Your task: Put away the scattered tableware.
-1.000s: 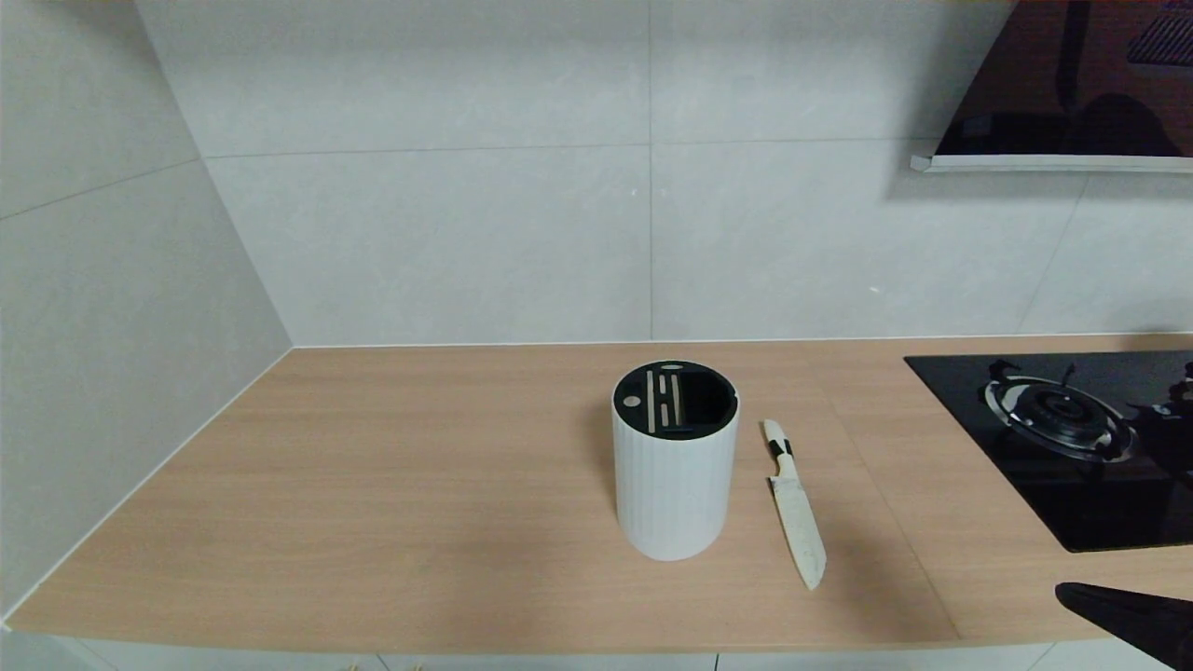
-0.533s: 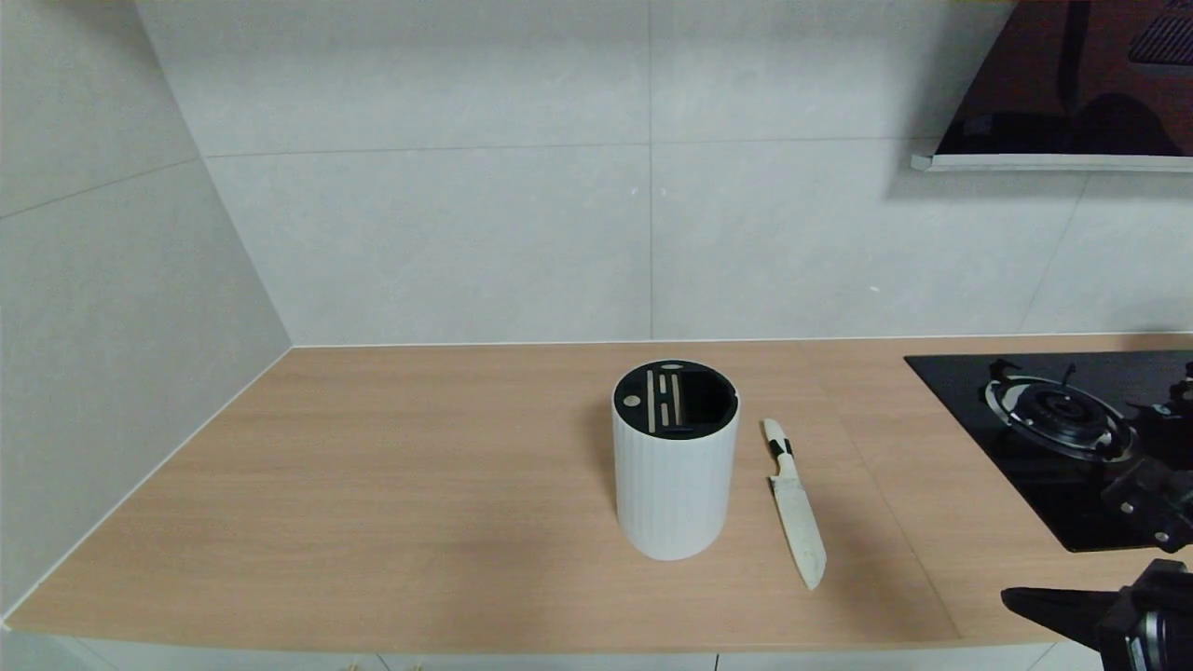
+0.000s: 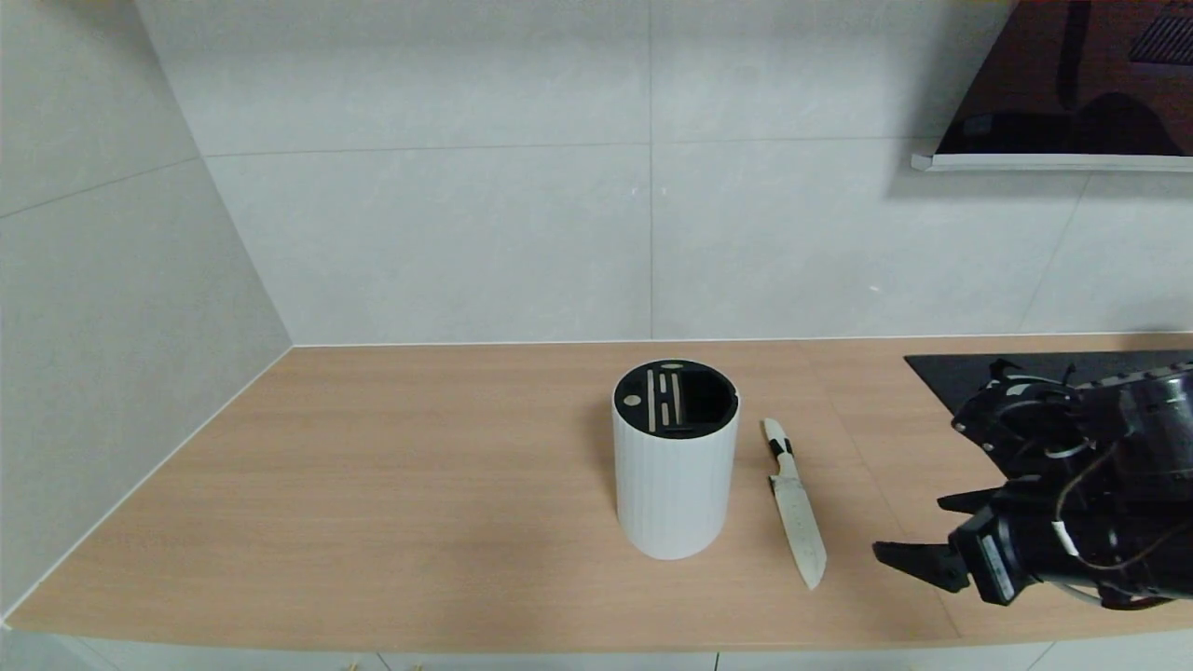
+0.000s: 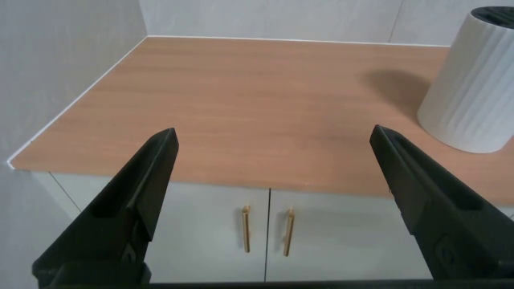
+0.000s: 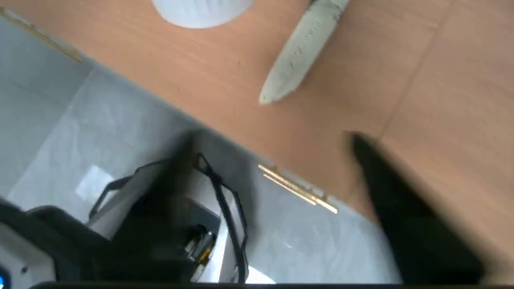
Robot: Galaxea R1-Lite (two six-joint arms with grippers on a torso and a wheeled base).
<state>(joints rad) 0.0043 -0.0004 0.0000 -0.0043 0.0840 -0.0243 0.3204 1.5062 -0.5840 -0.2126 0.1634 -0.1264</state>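
Observation:
A cream-coloured knife [image 3: 794, 503] lies flat on the wooden counter, just right of a white ribbed holder [image 3: 673, 471] with a black slotted top. My right gripper [image 3: 932, 533] hovers open near the counter's front edge, a short way right of the knife's tip, with nothing between its fingers. The right wrist view has the knife [image 5: 305, 50] and the holder's base [image 5: 201, 8] beyond the right gripper [image 5: 281, 217]. My left gripper [image 4: 277, 201] is open and empty in front of the counter edge, higher than the counter top, with the holder [image 4: 474, 80] off to one side.
A black gas hob [image 3: 937, 373] sits at the counter's right end, partly covered by my right arm. A dark range hood [image 3: 1072, 84] hangs above it. Tiled walls close the back and left. Cabinet doors with brass handles [image 4: 245, 229] lie under the counter.
My right arm has come up from the lower right corner and moved left, bringing its open gripper close to the knife's tip. Knife and holder have not moved.

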